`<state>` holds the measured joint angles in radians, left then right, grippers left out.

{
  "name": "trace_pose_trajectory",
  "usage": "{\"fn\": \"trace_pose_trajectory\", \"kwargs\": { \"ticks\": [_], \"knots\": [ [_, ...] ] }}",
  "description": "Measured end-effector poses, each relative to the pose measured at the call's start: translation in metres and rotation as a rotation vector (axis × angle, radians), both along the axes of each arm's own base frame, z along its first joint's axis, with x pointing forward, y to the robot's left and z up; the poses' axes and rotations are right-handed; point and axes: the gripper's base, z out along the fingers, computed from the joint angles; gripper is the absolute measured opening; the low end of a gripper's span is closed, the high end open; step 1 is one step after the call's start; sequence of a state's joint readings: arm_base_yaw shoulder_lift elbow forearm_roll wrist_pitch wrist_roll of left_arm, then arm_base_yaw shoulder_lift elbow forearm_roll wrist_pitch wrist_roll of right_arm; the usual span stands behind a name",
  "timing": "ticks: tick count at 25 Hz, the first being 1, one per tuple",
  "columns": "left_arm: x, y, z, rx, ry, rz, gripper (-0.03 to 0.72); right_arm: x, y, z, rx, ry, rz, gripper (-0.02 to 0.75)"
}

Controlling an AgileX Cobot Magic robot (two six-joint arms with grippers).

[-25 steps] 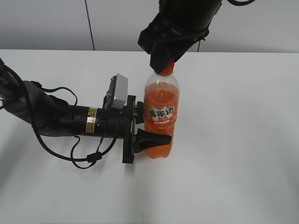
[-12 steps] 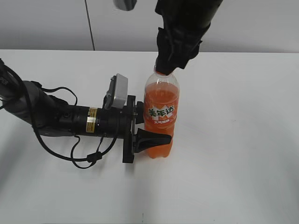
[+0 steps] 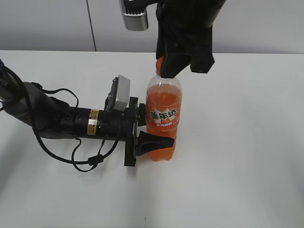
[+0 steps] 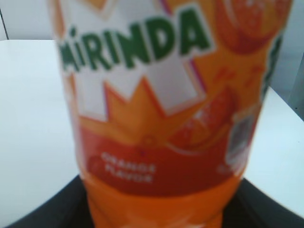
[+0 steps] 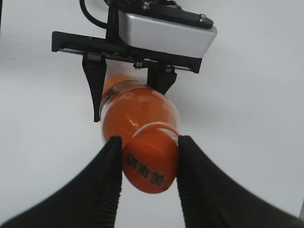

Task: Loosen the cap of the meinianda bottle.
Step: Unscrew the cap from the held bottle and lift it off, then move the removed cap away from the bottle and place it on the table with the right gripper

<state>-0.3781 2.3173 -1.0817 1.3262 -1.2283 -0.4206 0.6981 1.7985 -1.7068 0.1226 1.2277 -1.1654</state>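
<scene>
We clamp the tall clear plastic orange-drink meinianda bottle (image 3: 163, 118), upright on the white bench (image 3: 247, 142), in the left gripper (image 3: 142, 137) jaws; right gripper (image 5: 148, 159) jaws pinch the ribbed orange cap (image 5: 149, 166); loosening twist apparently remains

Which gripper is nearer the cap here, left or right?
Right. The right gripper is shut on the cap from above; the left gripper clamps the meinianda bottle low on its body, well below the cap.

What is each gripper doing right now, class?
Left gripper: shut on the Mirinda bottle, low on its body.
Right gripper: shut on the orange cap.
</scene>
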Motion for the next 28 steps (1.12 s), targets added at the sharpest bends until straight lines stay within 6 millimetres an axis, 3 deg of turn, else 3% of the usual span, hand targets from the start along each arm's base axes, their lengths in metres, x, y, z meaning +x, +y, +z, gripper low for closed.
{"fn": "trace_pose_trajectory", "kwargs": {
  "ticks": [4,15,23,26,28],
  "knots": [
    [0.000,0.000,0.000,0.000,-0.001,-0.001,0.403,-0.001,-0.001,0.002,-0.002,-0.007,0.020,0.269],
    [0.000,0.000,0.000,0.001,-0.001,-0.001,0.403,-0.015,-0.012,0.032,0.063,-0.053,-0.039,0.269],
    [0.000,0.000,0.000,0.001,-0.002,-0.001,0.403,-0.002,-0.034,0.041,0.119,-0.020,-0.650,0.269],
    [0.000,0.000,0.000,0.001,-0.002,-0.001,0.403,0.014,-0.056,0.041,0.178,0.032,-0.898,0.269],
    [0.000,0.000,0.000,0.001,-0.002,-0.001,0.403,0.029,-0.081,0.041,0.222,0.077,-1.053,0.269]
  ]
}}
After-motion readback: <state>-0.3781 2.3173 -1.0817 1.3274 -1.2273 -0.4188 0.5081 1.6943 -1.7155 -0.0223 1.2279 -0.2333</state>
